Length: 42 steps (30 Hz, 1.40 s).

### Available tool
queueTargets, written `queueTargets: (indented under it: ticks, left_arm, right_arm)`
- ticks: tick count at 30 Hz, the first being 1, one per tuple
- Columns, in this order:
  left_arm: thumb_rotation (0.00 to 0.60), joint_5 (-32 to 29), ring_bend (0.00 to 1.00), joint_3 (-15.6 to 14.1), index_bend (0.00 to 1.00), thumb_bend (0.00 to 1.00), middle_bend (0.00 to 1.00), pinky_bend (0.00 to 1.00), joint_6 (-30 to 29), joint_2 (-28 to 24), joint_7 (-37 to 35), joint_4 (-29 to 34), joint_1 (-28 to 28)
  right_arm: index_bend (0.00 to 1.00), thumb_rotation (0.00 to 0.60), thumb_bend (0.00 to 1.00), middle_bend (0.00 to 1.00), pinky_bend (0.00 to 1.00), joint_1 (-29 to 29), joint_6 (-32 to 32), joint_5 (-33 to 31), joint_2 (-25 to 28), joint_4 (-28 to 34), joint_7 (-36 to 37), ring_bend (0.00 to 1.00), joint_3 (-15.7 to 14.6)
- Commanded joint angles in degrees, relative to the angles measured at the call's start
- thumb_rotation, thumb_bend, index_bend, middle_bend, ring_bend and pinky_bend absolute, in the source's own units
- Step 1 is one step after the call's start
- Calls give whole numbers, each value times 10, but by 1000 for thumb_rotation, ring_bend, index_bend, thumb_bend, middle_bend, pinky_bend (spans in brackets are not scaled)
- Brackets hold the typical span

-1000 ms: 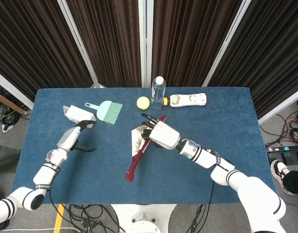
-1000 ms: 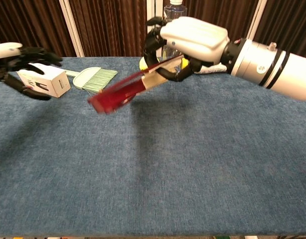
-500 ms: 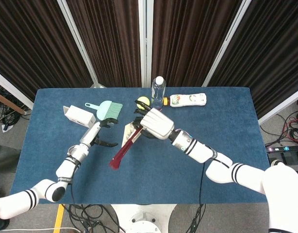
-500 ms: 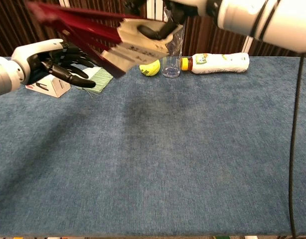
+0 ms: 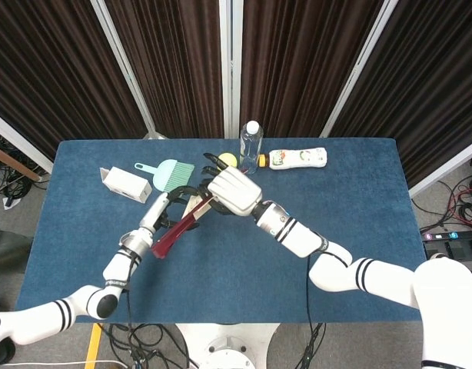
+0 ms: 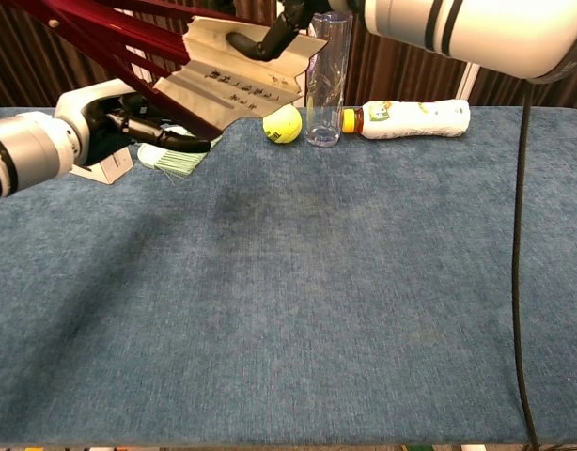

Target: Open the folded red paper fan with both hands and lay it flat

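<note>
Both hands on fan (image 5: 177,231), long axis diagonal, airborne.

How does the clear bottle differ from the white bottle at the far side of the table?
The clear bottle stands upright; the white bottle lies on its side. The clear bottle is see-through with a white cap; the white bottle is opaque with printed graphics and an orange-yellow cap. Both rest on the blue table near the yellow ball.

At the table's (image 5: 351,231) back edge, the ball (image 5: 226,160) lies left of the bottle (image 5: 250,143), box (image 5: 125,183) farther left.
</note>
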<state>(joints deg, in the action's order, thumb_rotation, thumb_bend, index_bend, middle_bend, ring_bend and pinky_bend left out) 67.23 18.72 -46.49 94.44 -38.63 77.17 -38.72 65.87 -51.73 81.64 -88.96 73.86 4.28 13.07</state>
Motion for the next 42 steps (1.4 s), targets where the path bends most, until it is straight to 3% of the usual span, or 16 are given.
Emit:
queueTargets:
  ticks: [1,5,12,19,27,34,42]
  left_arm:
    - [600,-14,197,10,280,0,283,290,-17,19,-2,-5,2]
    - [600,-37,249,23,365,27,346,324,-46,52,7,-20,5]
    - [600,-60,510,45,637,252,619,480,-112,114,36,-62,9]
    - [600,-66,610,53,726,291,741,512,-118,123,49,-80,13]
    - [600,-40,629,23,747,303,760,546,-162,103,159,-97,26]
    - [600,12,628,-36,741,306,749,546,-243,57,323,-66,60]
    - [600,69,628,-78,733,309,740,542,-321,71,469,-82,78]
  right_arm:
    - [629,600,727,538,0,3,5,-8,-10,-3,-12,234,6]
    - [626,600,726,535,0,6,11,-15,-20,-7,-20,234,10]
    - [623,600,726,535,0,1,5,-15,-24,-7,-25,234,12]
    - [621,600,727,535,0,-9,-4,-7,-13,0,-16,234,11]
    - [621,600,727,535,0,-40,-60,40,20,20,-15,234,-9]
    - [621,600,726,535,0,-112,-159,102,77,71,-60,234,-54]
    - [621,600,726,537,0,-195,-220,134,102,113,-134,247,-111]
